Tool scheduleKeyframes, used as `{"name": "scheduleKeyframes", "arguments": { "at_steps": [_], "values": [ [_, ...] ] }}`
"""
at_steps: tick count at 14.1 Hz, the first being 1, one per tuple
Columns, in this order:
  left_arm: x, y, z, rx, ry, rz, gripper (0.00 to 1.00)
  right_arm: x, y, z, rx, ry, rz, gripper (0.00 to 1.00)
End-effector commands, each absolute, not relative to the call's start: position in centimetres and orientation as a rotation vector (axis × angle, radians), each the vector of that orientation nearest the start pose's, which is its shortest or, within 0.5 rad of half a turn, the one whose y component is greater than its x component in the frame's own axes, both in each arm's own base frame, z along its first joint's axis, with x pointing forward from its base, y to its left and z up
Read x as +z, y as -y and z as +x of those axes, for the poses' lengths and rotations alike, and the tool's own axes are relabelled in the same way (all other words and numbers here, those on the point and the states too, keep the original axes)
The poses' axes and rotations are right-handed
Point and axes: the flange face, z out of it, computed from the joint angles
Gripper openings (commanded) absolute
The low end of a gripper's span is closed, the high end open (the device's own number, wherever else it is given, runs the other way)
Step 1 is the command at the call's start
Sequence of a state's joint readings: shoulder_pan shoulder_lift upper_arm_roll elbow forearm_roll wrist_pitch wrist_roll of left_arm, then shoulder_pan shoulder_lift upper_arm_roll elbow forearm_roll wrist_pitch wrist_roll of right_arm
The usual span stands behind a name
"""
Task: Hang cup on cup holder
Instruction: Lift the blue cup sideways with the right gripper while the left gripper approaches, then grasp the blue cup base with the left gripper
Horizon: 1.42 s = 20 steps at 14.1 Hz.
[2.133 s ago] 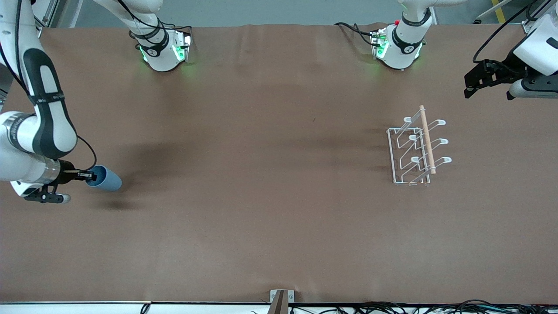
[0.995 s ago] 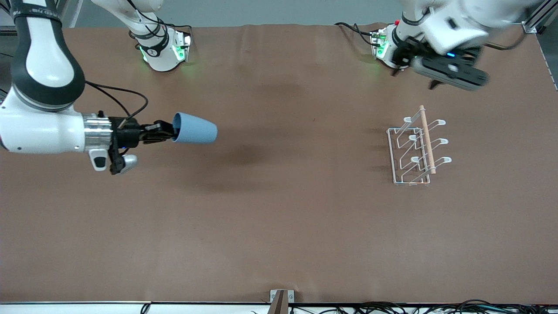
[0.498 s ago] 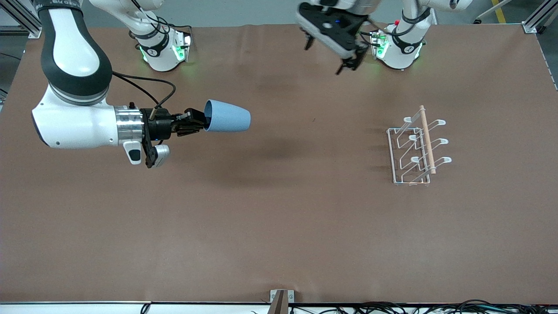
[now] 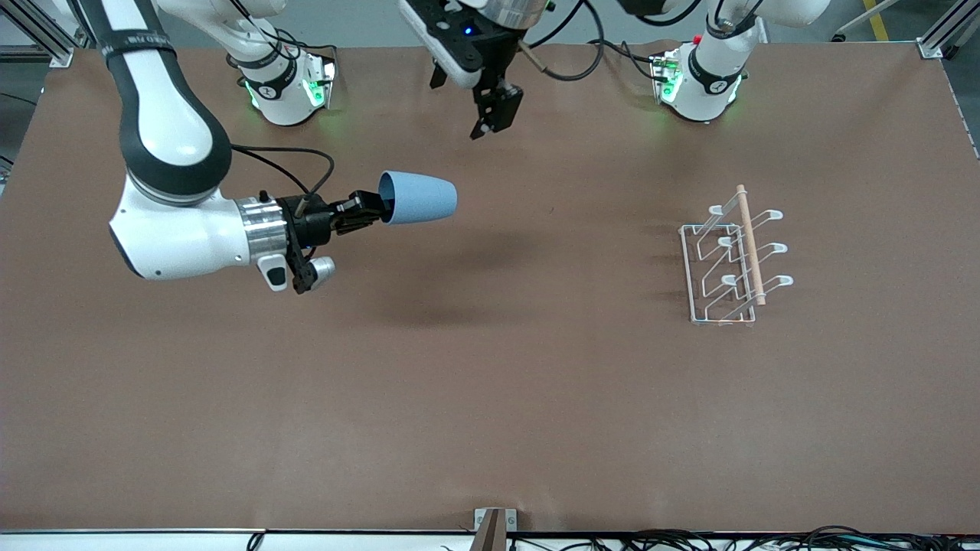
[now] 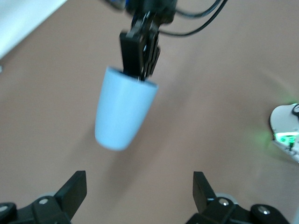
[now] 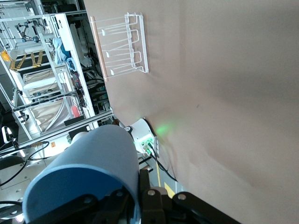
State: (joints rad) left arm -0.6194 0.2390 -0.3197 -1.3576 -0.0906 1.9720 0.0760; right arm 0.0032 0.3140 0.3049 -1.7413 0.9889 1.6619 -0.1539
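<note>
Brown matte tabletop point(image 4: 490, 398) stretches under both arms, bare apart from the small white wire cup holder with angled looped prongs and a light wooden rod on top point(image 4: 727, 260), which stands toward the left arm's end.

We see the small light-blue tapered handleless plastic cup point(image 4: 417, 199) up in the air over the middle of the tabletop, lying on its side with its closed bottom pointing toward the cup holder and well apart from it. The right gripper point(image 4: 367, 212) has its fingers pinched on the cup's rim, one inside the mouth and one outside.

We judge the cup light and stiff, smooth enough to slip or swivel in a rim pinch. That hold leaves most of the mouth free for a prong, though the inside finger may crowd it.

The left gripper point(image 4: 490, 115) hovers over the tabletop near the robots' bases, its fingers spread wide and holding nothing, as the left wrist view point(image 5: 140, 191) shows.

In the right wrist view the gripper's fingers show at the cup's rim, and the arms' upper links are cut off in the front view.
</note>
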Motion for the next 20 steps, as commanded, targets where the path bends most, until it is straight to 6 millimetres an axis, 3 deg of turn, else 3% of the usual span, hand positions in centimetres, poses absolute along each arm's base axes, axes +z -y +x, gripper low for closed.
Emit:
{"name": "scheduleKeyframes", "arguments": {
  "at_steps": [1, 3, 6, 12, 16, 20],
  "values": [
    [61.6, 53.3, 42.8, -0.580, -1.727, -2.927, 1.00, 41.6, -25.4, 56.5, 0.526, 0.192, -1.987, 0.04],
    [59.1, 54.9, 43.2, -0.583, -1.789, -2.895, 1.00, 41.0, -25.7, 56.6, 0.525, 0.201, -1.858, 0.04],
    [55.9, 55.8, 44.4, -0.570, -1.874, -2.839, 1.00, 40.2, -25.8, 56.8, 0.530, 0.197, -1.845, 0.04],
    [52.8, 56.5, 45.0, -0.511, -1.936, -2.794, 1.00, 40.3, -25.5, 56.8, 0.532, 0.195, -1.843, 0.05],
    [51.9, 56.2, 46.1, -0.536, -2.003, -2.726, 1.00, 40.5, -25.4, 56.4, 0.562, 0.214, -1.825, 0.07],
    [50.6, 56.7, 46.6, -0.566, -2.011, -2.714, 1.00, 40.9, -23.6, 56.2, 0.606, 0.229, -1.795, 0.07]
  ]
}}
